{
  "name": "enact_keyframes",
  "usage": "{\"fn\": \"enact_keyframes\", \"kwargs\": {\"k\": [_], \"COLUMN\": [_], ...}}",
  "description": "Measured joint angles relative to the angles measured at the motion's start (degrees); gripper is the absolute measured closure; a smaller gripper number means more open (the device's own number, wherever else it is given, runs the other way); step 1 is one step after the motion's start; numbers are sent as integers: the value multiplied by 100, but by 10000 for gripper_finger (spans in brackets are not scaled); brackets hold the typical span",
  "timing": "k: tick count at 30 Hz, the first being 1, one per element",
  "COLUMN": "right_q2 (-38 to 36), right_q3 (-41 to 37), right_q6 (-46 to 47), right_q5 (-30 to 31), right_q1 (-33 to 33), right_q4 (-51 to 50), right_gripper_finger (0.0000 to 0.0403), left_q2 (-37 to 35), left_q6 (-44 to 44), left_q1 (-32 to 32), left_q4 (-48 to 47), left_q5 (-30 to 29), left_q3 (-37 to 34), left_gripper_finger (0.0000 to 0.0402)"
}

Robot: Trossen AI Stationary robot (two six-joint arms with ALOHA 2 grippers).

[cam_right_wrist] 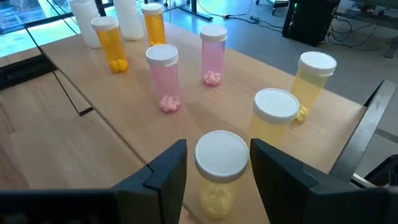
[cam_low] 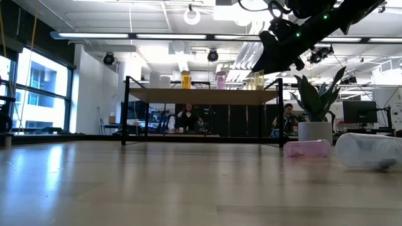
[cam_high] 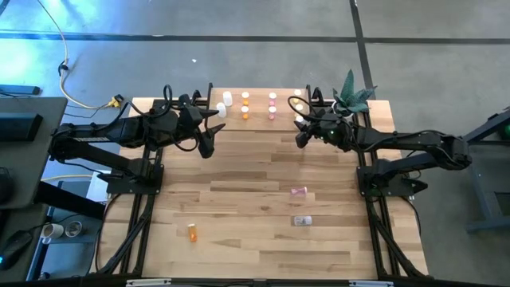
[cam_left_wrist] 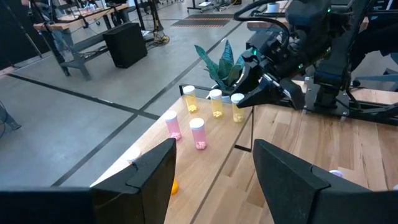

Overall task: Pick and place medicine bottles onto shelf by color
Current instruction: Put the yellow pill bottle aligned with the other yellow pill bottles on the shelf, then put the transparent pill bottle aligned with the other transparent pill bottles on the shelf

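The shelf (cam_high: 256,125) stands at the table's far middle, with white, orange, pink and yellow bottles upright in rows by colour. My right gripper (cam_high: 303,137) is at the shelf's right front corner, its fingers on either side of a yellow bottle (cam_right_wrist: 219,163) that stands on the board in front of two other yellow bottles (cam_right_wrist: 277,115). My left gripper (cam_high: 209,145) hovers open and empty at the shelf's left front. A pink bottle (cam_high: 298,191) and a clear bottle (cam_high: 302,221) lie on their sides on the table. An orange bottle (cam_high: 192,231) lies near the front left. My right gripper holds the yellow bottle at its white cap (cam_right_wrist: 239,155), between its two fingers. The fingers come slanting down from the table's near right side. The bottle is upright with its base on the shelf board (cam_right_wrist: 249,87).
A potted plant (cam_high: 351,96) stands just right of the shelf, close behind my right arm. The shelf's black legs (cam_low: 280,113) rise from the table. The wide middle of the table (cam_high: 239,191) is bare wood. People sit in the room beyond (cam_low: 187,118).
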Motion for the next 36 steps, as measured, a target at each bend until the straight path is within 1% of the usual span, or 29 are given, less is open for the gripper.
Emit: {"fn": "enact_keyframes", "kwargs": {"k": [7, 12, 25, 36], "right_q2": [-2, -4, -79, -490], "right_q3": [0, 0, 2, 4], "right_q6": [57, 0, 16, -162], "right_q5": [-7, -70, -86, -81], "right_q1": [-97, -97, -97, -96], "right_q4": [63, 266, 421, 476], "right_gripper_finger": [237, 237, 237, 237], "left_q2": [0, 0, 0, 0], "left_q6": [0, 1, 2, 2], "left_q1": [1, -1, -2, -2], "left_q4": [0, -4, -129, -131], "left_q5": [1, 2, 0, 2], "left_q3": [0, 0, 0, 0], "left_gripper_finger": [197, 197, 197, 197]}}
